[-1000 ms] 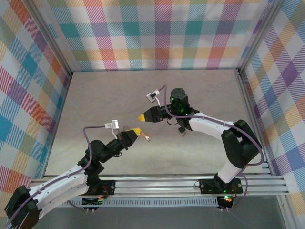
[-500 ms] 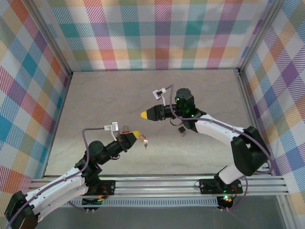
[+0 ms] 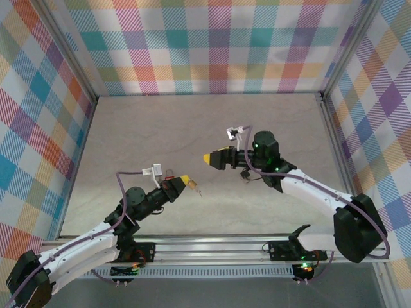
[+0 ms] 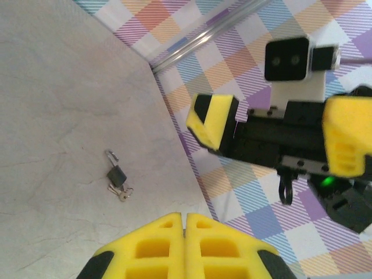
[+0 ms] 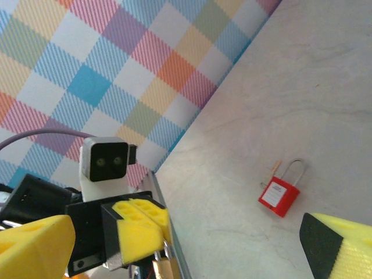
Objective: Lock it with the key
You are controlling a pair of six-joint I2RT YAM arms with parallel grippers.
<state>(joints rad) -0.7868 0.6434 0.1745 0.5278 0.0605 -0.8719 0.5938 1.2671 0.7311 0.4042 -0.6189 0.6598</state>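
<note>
Top view: left gripper (image 3: 185, 181) over mid-table, pinched on a small brass piece (image 3: 194, 188) that sticks out past the tips. Key or lock body, can't tell. Red padlock (image 3: 170, 172) lies on the table (image 3: 128, 128) just behind that gripper. Right gripper (image 3: 212, 158) sits up and to the right, pointing toward the left one, with a clear gap between them. Black padlock (image 3: 244, 173) lies on the table under its wrist. Left wrist view: own yellow fingers (image 4: 157, 250) pressed together, hairline slit between them. Right gripper opposite, jaws spread wide, empty. Black padlock on the table beyond, keys (image 4: 121, 193) touching its body. Right wrist view: own fingers at the two frame edges, wide apart, holding nothing. Left gripper faces in, brass piece hanging under its closed tips. Red padlock lies flat on the table, apart from both grippers.
</note>
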